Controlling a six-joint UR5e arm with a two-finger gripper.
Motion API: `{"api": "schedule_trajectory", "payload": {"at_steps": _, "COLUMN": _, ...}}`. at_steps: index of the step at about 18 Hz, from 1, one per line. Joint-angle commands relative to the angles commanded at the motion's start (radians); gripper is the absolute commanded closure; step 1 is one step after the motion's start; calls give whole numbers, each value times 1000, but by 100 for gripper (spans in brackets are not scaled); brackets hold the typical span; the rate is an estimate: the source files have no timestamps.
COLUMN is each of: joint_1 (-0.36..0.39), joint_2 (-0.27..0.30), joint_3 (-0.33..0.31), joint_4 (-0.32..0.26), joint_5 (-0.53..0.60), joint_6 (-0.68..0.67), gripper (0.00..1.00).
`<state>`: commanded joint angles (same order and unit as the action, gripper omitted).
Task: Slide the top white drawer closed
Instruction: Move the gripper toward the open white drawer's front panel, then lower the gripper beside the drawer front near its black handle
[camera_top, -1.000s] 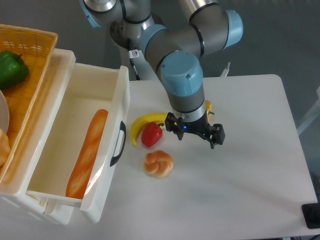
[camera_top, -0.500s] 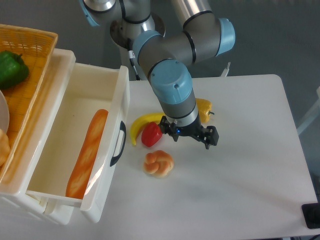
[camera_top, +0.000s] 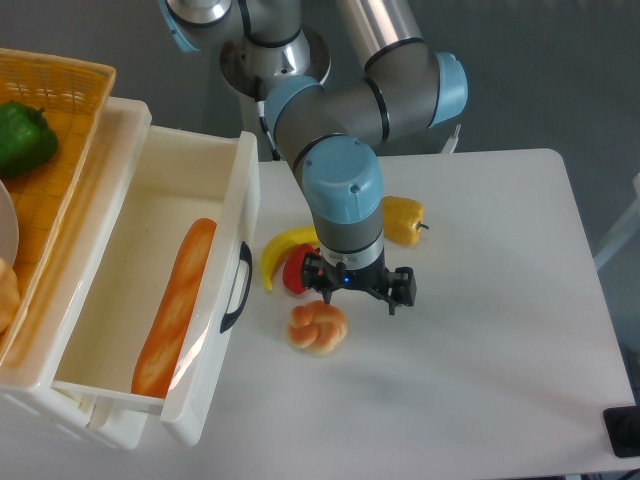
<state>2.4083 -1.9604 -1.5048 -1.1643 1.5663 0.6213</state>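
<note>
The top white drawer (camera_top: 246, 190) stands pulled far out of the cabinet at the left, with a long baguette (camera_top: 176, 305) lying inside. Its dark curved handle (camera_top: 238, 287) faces the table. My gripper (camera_top: 352, 292) hangs over the table to the right of the handle, about a hand's width away, pointing down. It sits high above the table, behind and to the right of a bread roll (camera_top: 318, 327), and partly covers a red pepper (camera_top: 295, 272). The jaws look spread open with nothing between them; the fingertips show below the wrist.
A banana (camera_top: 284, 248) lies between the drawer front and the gripper. A yellow pepper (camera_top: 402, 220) sits behind the gripper to the right. On the cabinet top at far left, an orange wicker basket (camera_top: 62, 100) holds a green pepper (camera_top: 22, 136).
The arm has swung left and toward the table's front, from beside the yellow pepper to near the red pepper and bread roll. The drawer has not moved.
</note>
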Motion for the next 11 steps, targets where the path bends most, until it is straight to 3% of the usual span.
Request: {"api": "schedule_trajectory", "payload": {"at_steps": 11, "joint_1": -26, "joint_2": -15, "joint_3": -25, "joint_4": -6, "joint_5": -45, "joint_6": -6, "gripper": 0}}
